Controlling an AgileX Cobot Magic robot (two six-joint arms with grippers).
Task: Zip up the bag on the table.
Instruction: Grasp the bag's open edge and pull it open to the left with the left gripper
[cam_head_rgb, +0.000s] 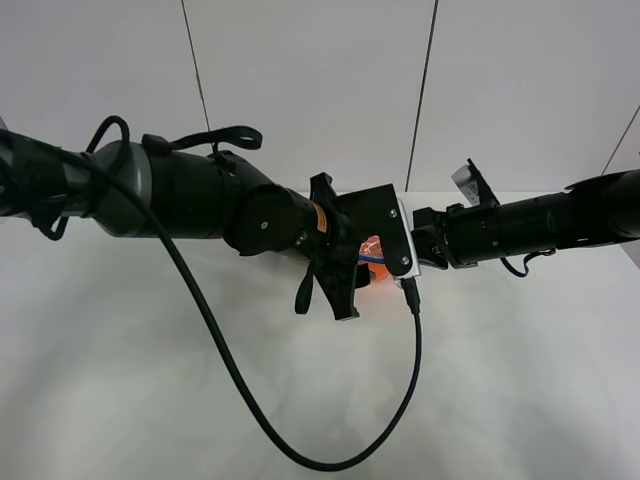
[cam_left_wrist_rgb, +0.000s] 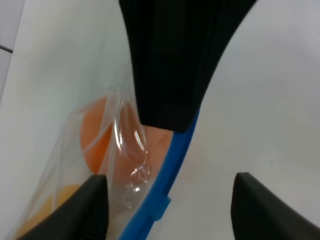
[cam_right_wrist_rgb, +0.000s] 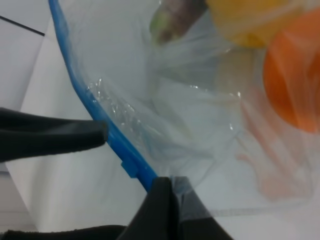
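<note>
The bag (cam_right_wrist_rgb: 200, 110) is clear crinkly plastic with a blue zipper strip (cam_right_wrist_rgb: 95, 107); an orange (cam_right_wrist_rgb: 295, 75), a yellow pear (cam_right_wrist_rgb: 250, 17) and an eggplant stem (cam_right_wrist_rgb: 175, 20) show through it. In the high view only a bit of the bag (cam_head_rgb: 372, 252) peeks out between the two wrists on the white table (cam_head_rgb: 520, 380). My right gripper (cam_right_wrist_rgb: 167, 200) is shut on the bag at the end of the blue strip. My left gripper (cam_left_wrist_rgb: 169, 192) is open and straddles the strip, with the small blue tab (cam_left_wrist_rgb: 160, 209) between its fingers (cam_left_wrist_rgb: 87, 207).
A black cable (cam_head_rgb: 250, 400) hangs from the left arm and loops over the front of the table. White wall panels (cam_head_rgb: 320, 90) stand behind the table's far edge.
</note>
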